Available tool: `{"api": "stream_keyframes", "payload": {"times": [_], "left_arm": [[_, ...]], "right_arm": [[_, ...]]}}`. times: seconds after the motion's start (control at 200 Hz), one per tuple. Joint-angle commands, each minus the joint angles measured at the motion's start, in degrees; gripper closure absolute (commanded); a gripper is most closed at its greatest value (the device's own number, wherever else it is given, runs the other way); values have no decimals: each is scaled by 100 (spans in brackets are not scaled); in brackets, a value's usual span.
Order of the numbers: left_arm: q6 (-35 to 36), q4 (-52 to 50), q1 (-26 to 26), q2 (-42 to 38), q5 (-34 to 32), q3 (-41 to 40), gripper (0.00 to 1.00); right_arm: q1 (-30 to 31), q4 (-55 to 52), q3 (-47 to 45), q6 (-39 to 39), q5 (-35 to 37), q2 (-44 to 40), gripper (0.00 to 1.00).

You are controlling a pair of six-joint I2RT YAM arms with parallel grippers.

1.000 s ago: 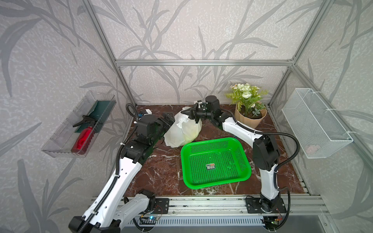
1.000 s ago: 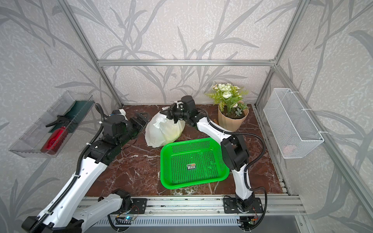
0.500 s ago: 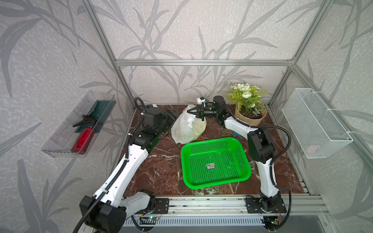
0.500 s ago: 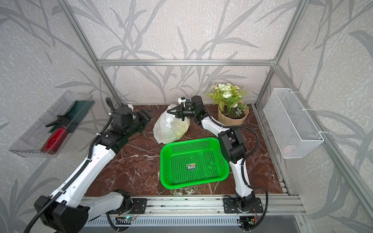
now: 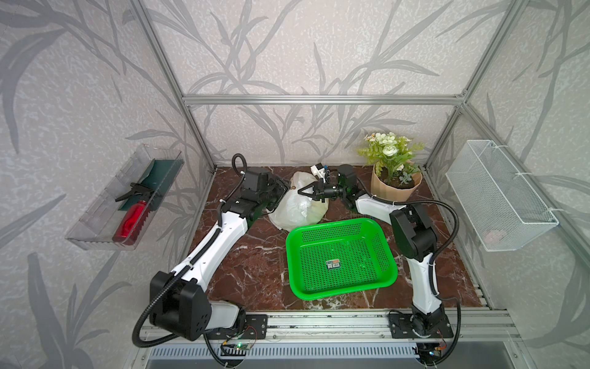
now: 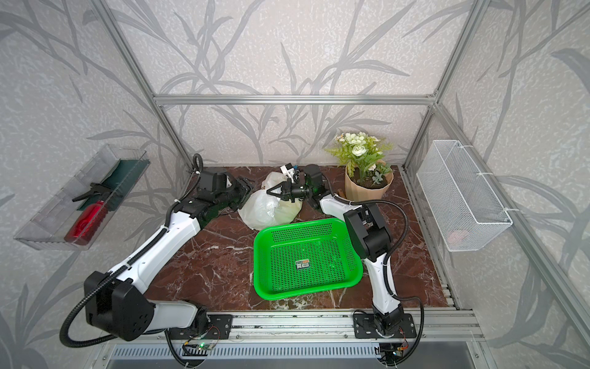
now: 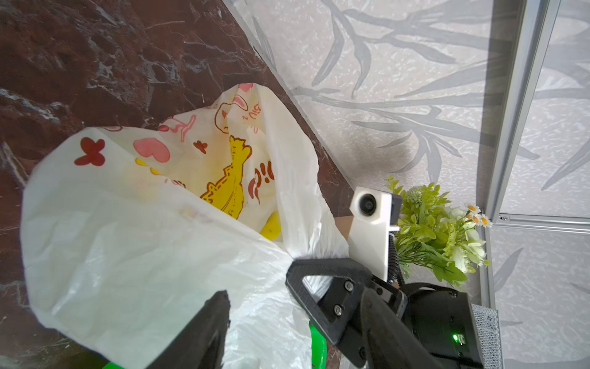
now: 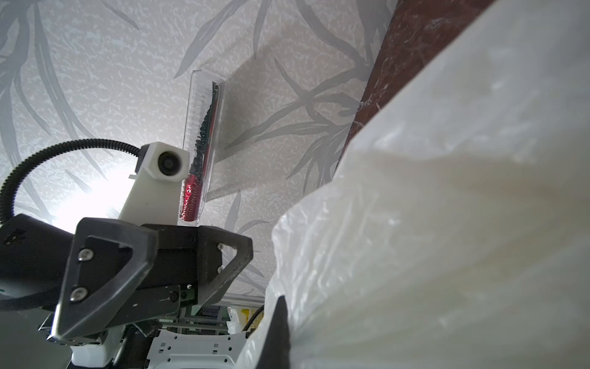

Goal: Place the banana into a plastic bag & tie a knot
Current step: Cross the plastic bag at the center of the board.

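Note:
The plastic bag (image 5: 297, 206) (image 6: 269, 206) is white, printed with cartoons, and sits slumped on the marble at the back. A yellow bit of the banana (image 7: 271, 227) shows inside it. My right gripper (image 5: 302, 191) (image 6: 272, 192) comes in from the right and is shut on bunched film at the top of the bag (image 7: 306, 252). My left gripper (image 5: 283, 191) (image 7: 287, 319) is at the bag's left side and open, its fingers (image 8: 105, 271) spread wide. Loose bag film and the right gripper's tip lie between them. No knot is in view.
A green perforated basket (image 5: 340, 255) lies just in front of the bag. A potted plant (image 5: 394, 182) stands at the back right. On the right wall hangs a white wire basket (image 5: 498, 198). A clear tray with a red spray bottle (image 5: 131, 220) hangs on the left wall.
The right gripper has come down a little. The left arm has stretched forward, bringing its gripper up to the bag's left side with narrower jaws.

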Motion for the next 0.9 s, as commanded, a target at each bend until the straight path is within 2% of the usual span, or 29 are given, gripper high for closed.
{"api": "stream_keyframes", "payload": {"times": [0.0,0.15,0.245,0.355,0.5,0.62,0.74,0.895], "left_arm": [[4,28,43,155,30,314,27],[245,-370,86,651,89,634,21],[124,-197,104,879,225,623,21],[-10,-495,104,1103,439,798,25],[-498,-184,122,1079,403,495,33],[-855,237,139,1228,483,511,30],[-1053,235,135,1420,828,751,28],[-1530,95,70,1498,1323,646,32]], "right_arm": [[22,-385,22,-791,183,-360,100],[21,-565,-8,-1003,265,-488,100],[22,-864,-52,-1338,366,-643,100],[22,-1370,-37,-1809,461,-763,100],[19,-1603,58,-1992,343,-730,100],[15,-1683,106,-1988,253,-699,100],[18,-1773,157,-2018,182,-644,100],[38,-1694,164,-1958,222,-598,100]]}}
